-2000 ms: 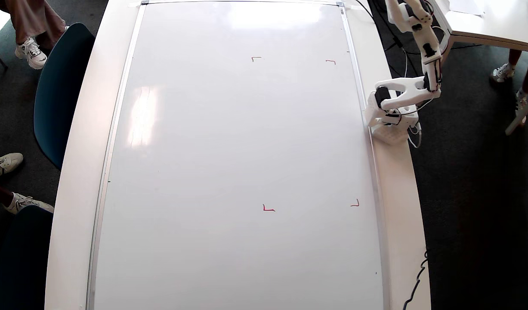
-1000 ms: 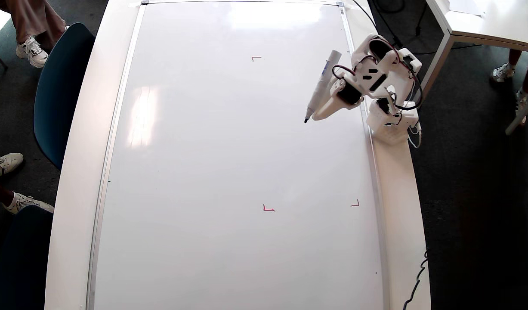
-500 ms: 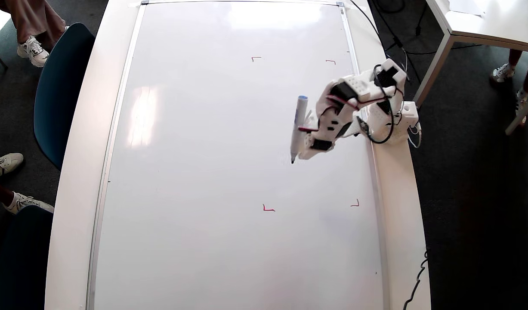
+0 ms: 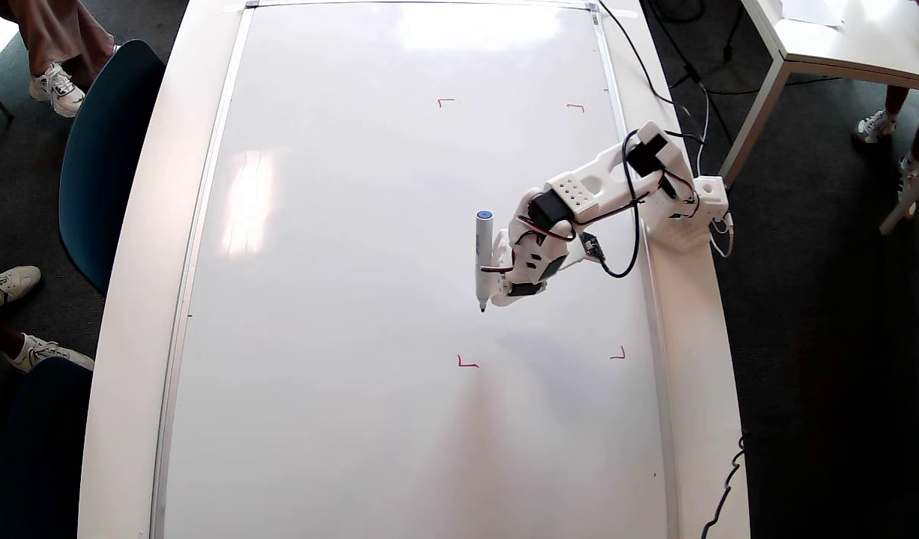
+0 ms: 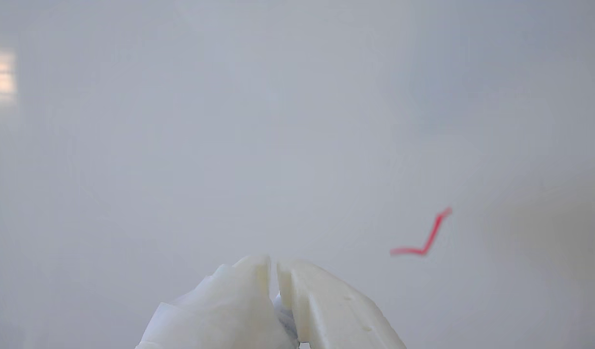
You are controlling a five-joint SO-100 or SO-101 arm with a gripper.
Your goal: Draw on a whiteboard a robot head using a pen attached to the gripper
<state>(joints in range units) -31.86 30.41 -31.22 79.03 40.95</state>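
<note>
White gripper (image 4: 502, 297) hangs over the board (image 4: 354, 299) with its two fingers pressed together in the wrist view (image 5: 274, 271) — nothing sits between them. The pen (image 4: 483, 258) is strapped alongside, blue cap up, dark tip pointing toward the lower-left red mark (image 4: 467, 364) as the overhead view shows it. That same mark (image 5: 422, 237) lies to the right of the fingertips in the wrist view. No robot head is on the board yet; the surface inside the four red corners is bare.

Whether the tip touches the board I cannot tell from above.

Risks, as I judge them: the pen is mounted off to one side, so aiming by the fingertips would put the line in the wrong place. Too little downward pressure leaves gaps in the stroke; too much could bend the mount or skid the tip on the glossy surface — a wobbly outline. Starting this near the lower mark, a stroke could run outside the marked area.
</note>
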